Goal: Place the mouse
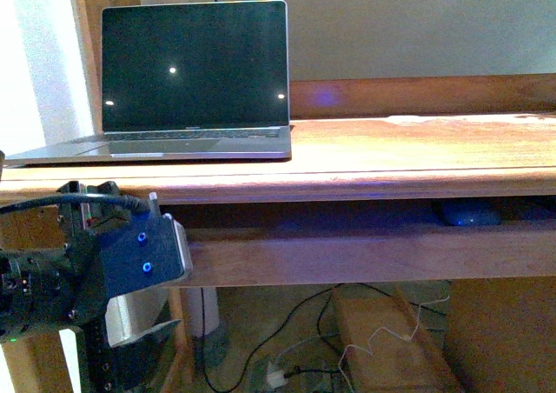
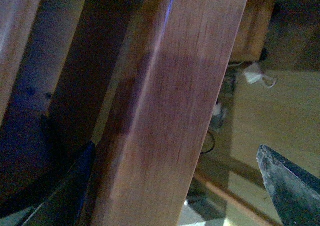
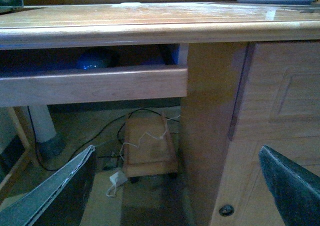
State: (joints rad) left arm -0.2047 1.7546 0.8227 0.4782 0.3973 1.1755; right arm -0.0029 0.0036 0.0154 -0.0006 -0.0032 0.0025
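Left gripper point(image 2: 175, 151) wide astride the drawer front point(image 1: 347, 254), right gripper point(image 3: 177, 151) wide and empty: you risk clipping the desktop edge point(image 3: 125, 36) reaching into that slim gap for the mouse point(image 3: 94, 61).

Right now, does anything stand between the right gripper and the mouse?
Yes. The mouse sits in the slot under the desktop, behind the tray's wooden front rail, which hides its lower part from the right gripper. The gap above the rail is the only visible way in.
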